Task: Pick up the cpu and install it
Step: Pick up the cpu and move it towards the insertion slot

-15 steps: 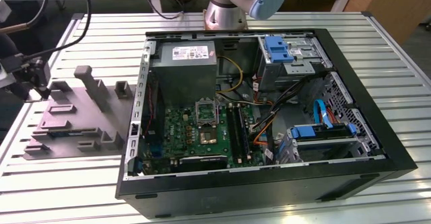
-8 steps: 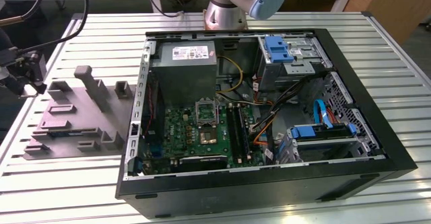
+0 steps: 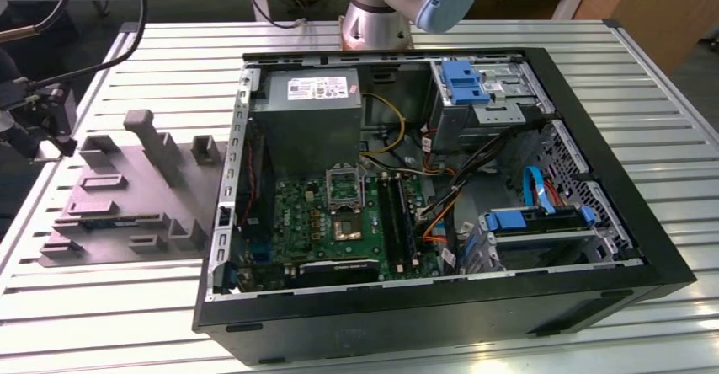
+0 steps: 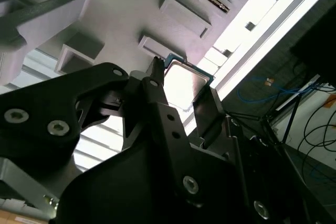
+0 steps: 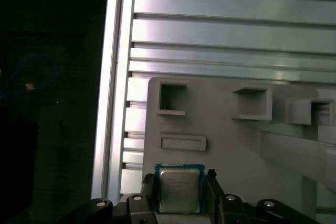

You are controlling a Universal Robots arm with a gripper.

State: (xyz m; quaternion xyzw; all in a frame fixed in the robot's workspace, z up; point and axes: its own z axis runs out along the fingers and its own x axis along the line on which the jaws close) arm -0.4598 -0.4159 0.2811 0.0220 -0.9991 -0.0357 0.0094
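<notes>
First wrist view: the tool (image 5: pixel 180 179) is clamped on two edges of the small square silvery-grey cpu (image 5: pixel 179 192). You risk tilting or dropping it, because the hold is thin.

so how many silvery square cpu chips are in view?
1. The small square silvery-topped cpu is at the black gripper in the first wrist view, over the grey moulded fixture. Cables in the open black computer case could hide others.

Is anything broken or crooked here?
Nothing stands out. The cpu looks flat and straight at the end effector, over the grey holder tray. The computer case lies open on the table, with nothing spilled.
</notes>
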